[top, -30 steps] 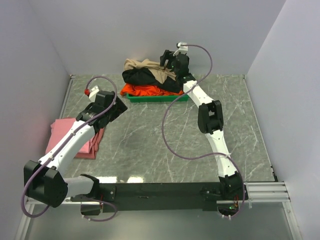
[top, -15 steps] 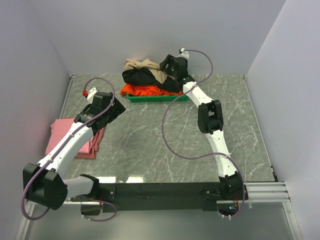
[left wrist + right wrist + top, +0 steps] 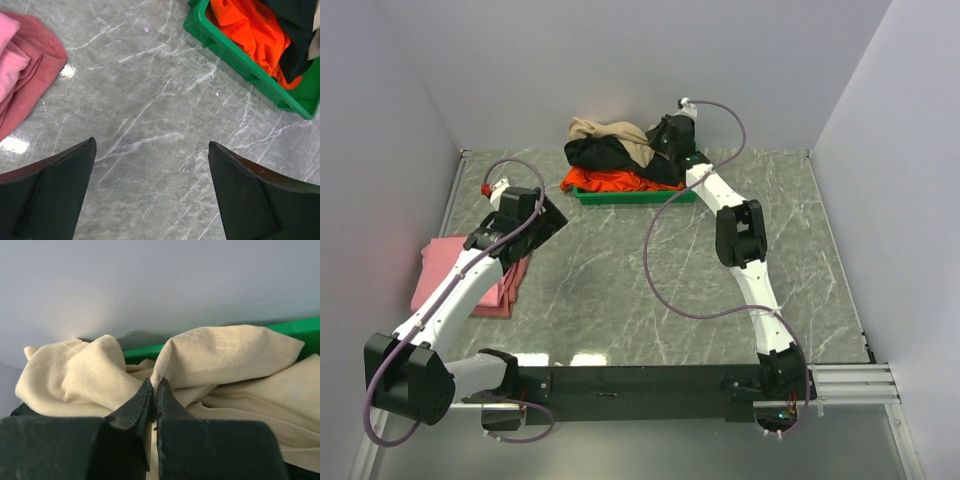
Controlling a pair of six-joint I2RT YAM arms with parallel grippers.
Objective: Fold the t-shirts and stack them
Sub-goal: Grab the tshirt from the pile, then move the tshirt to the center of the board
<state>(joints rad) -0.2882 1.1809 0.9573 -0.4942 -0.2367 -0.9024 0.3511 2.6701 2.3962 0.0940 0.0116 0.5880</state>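
Right fingers (image 3: 137, 407) clenched on a fold of the beige shirt (image 3: 225, 347), atop the heap at the far edge of the bench (image 3: 150, 125).

The pinch takes only a thin ridge of soft, matte cotton near a double-stitched hem, so the cloth could slip free on the lift. The beige shirt lies crumpled and draped over the black shirt (image 3: 600, 152), which may get dragged up with it and spill over the rim. Below both, the orange shirt (image 3: 245, 30) bunches in the green tray (image 3: 235, 55). The tray is hard, ribbed plastic and looks light enough to slide on the glossy, white-veined grey stone. The left fingers (image 3: 55, 200) are spread wide and empty above bare bench, near the folded pink shirt (image 3: 20, 75) at the left edge.
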